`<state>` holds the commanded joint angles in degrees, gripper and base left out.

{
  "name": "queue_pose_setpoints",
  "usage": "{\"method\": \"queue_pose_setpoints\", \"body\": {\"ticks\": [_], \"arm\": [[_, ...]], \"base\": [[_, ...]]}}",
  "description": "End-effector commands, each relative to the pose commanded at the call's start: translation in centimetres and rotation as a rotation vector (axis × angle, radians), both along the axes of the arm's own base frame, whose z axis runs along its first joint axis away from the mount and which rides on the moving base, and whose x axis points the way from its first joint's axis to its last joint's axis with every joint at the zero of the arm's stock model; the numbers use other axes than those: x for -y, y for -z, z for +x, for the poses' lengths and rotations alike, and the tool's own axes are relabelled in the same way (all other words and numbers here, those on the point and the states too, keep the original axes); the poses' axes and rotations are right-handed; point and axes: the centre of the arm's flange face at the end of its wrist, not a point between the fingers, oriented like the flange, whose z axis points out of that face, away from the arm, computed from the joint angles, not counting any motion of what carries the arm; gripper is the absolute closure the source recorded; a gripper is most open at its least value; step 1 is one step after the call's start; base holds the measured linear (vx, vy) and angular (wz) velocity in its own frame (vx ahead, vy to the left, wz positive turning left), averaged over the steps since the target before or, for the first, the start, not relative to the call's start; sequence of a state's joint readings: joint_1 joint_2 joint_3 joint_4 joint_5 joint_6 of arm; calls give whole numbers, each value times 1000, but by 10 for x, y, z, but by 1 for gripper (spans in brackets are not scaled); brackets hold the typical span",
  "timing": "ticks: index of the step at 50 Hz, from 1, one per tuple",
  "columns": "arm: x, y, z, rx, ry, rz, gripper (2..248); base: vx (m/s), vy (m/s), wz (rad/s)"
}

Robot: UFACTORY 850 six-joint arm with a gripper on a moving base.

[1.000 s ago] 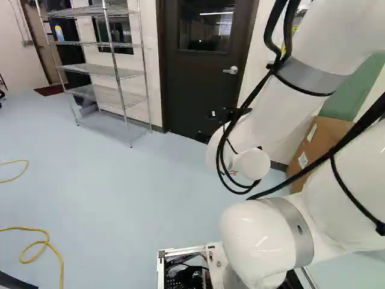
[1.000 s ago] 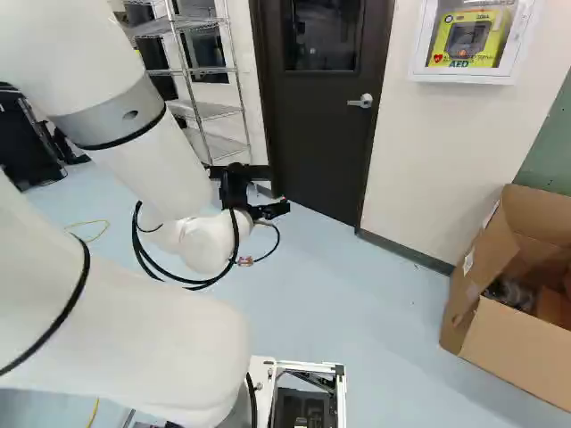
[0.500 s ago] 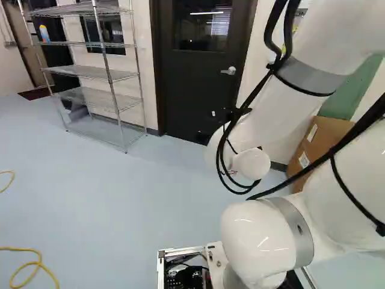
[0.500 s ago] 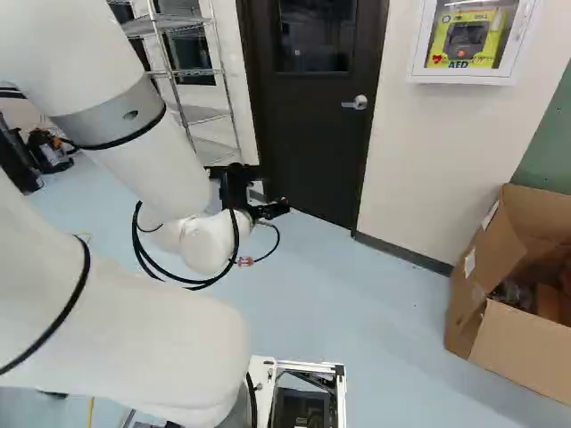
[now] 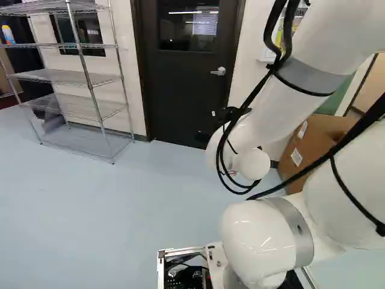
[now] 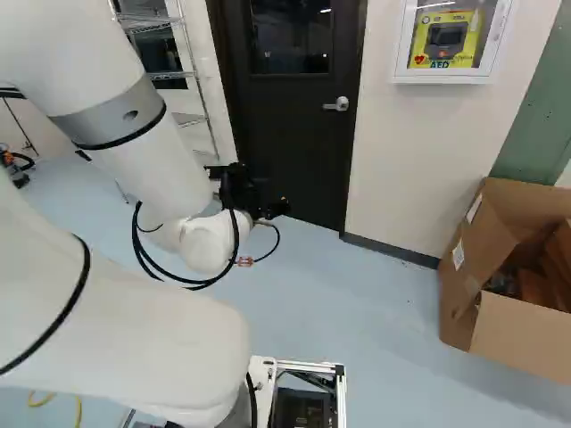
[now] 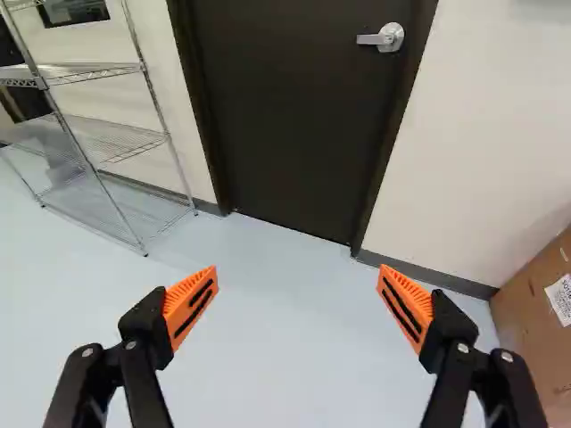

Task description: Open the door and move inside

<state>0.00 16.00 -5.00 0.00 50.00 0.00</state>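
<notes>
The fingers are black, with bright orange pads that have thin stripes and black lines, and behind them the arm is white with gray bands. Ahead of the fingers is a very dark brown door with a shiny silver handle, in a creamy white wall, and under them the floor is light blue. Past one finger the rack is silver with thin wire lines, and past the other the box is brown with a white label.
</notes>
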Motion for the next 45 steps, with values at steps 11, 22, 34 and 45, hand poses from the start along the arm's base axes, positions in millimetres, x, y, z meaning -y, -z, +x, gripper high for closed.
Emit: {"method": "queue_pose_setpoints", "body": {"ticks": [11,22,34,45], "arm": [[0,0,0,0,0,0,3],[0,0,0,0,0,0,3],[0,0,0,0,0,0,3],[0,0,0,0,0,0,3]], "base": [[140,131,-263],[139,124,-259],[148,153,-146],[149,164,-36]]}}
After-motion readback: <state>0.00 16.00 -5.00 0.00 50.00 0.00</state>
